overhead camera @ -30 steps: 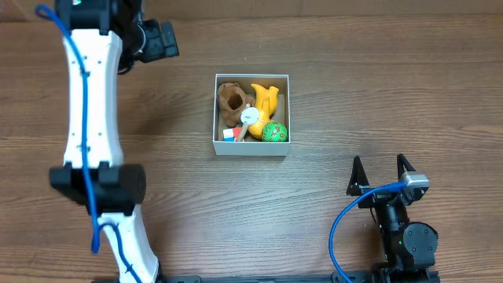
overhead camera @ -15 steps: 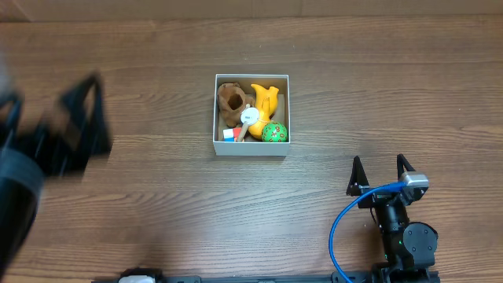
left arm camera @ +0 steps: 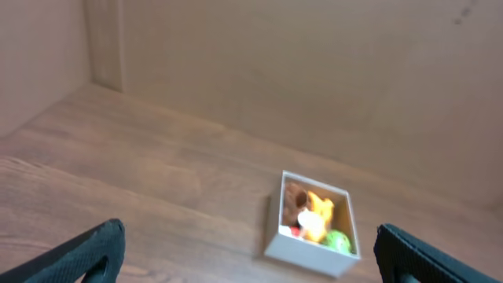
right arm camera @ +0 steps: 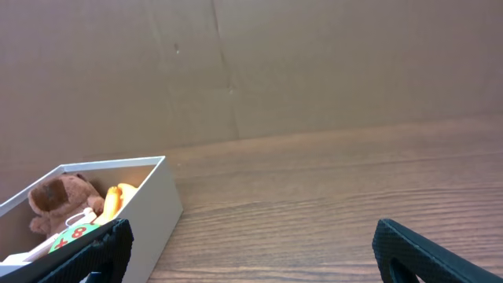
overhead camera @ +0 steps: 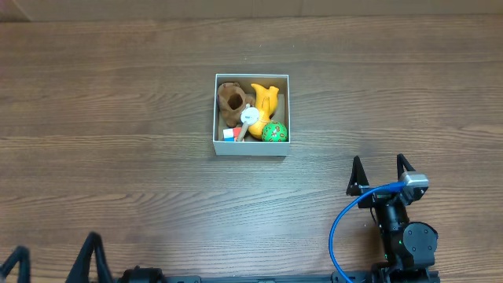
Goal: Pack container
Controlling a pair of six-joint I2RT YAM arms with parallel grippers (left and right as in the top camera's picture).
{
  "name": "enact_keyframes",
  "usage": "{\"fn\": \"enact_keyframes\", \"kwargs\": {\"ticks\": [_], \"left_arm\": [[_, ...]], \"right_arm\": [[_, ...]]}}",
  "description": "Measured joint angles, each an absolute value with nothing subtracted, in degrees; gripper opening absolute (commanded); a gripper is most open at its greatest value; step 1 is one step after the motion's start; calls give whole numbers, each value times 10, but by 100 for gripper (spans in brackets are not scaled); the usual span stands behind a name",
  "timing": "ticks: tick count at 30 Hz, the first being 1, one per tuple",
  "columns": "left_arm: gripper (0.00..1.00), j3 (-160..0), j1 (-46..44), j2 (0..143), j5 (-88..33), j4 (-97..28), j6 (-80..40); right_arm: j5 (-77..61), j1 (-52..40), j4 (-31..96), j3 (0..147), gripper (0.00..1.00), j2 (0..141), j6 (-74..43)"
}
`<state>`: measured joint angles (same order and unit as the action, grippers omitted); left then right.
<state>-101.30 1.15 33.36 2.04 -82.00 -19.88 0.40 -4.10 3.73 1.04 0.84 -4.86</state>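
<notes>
L gripper low at near table edge, jaws spread wide, nothing betw. them. R gripper also wide open, empty. White container sits on wood table, well ahead of L gripper & off to its right; ahead-left of R gripper, somewhat nearer. Inside: brown plush toy, yellow banana toy, green ball, white piece, small red block.

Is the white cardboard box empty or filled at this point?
Filled: the white-walled square cardboard box holds a brown plush toy, yellow toy and green ball.
</notes>
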Motion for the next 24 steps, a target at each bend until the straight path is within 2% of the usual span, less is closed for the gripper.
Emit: {"fn": "enact_keyframes", "kwargs": {"ticks": [5,15,24], "left_arm": [[100,-820,50,277,22,-654,-208],[100,-440,65,185,-41,-223,-211],[100,-199,65,93,-65,-59,-210]], "right_arm": [[4,-41,37,10,100,8,-49],[4,-41,37,10,100,8,-48],[4,-41,37,10,100,8,-49]]}}
